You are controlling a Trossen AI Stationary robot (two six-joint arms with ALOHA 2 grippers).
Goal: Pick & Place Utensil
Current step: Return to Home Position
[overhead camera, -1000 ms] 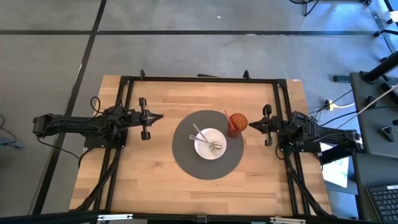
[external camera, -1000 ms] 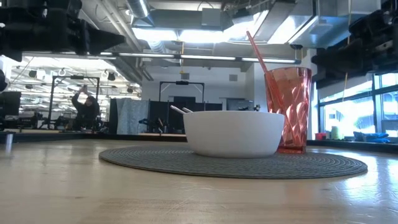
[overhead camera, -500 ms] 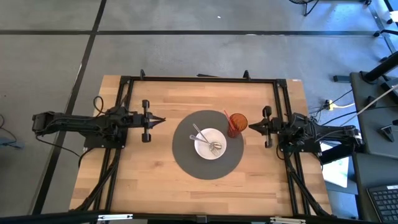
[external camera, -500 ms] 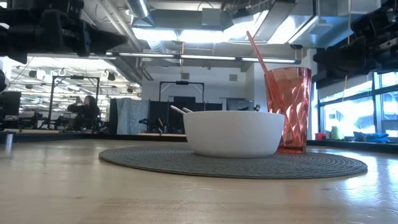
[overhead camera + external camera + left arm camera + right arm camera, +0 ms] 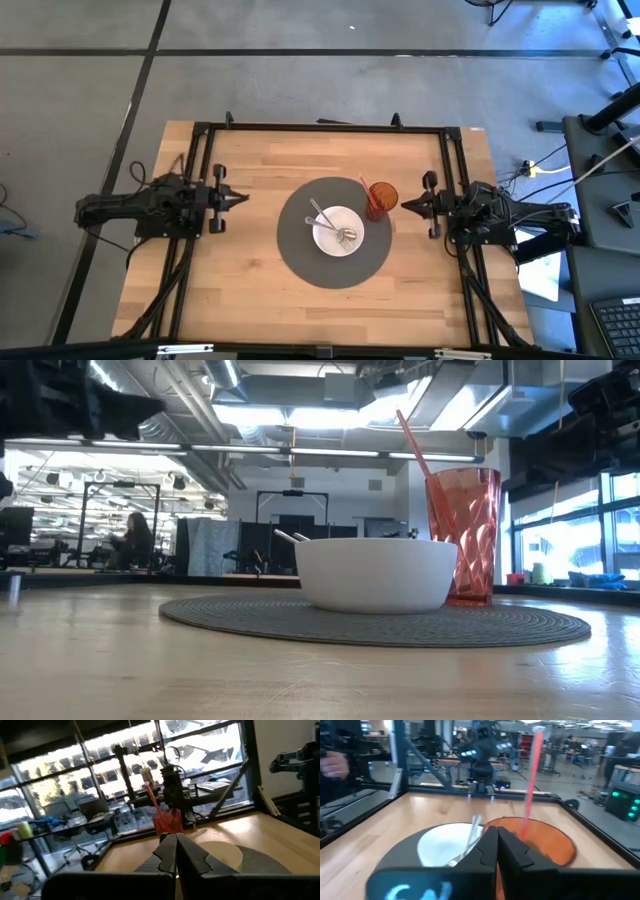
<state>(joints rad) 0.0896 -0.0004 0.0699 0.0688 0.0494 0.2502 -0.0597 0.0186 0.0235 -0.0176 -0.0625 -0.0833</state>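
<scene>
Pulled left hand (image 5: 240, 200) back from the mat (image 5: 300, 250), closed and empty, right hand (image 5: 403, 203) likewise closed near orange cup (image 5: 384, 195); judging silver fork (image 5: 322, 215) in white bowl (image 5: 330, 238) light, stiff, slippery, best pinched mid-handle.

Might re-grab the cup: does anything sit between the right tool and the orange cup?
Nothing visible does. In the high view the right tool, shut, points straight at the orange cup across a short gap. The white bowl lies on the cup's far side, on the mat. The left tool waits far left.
</scene>
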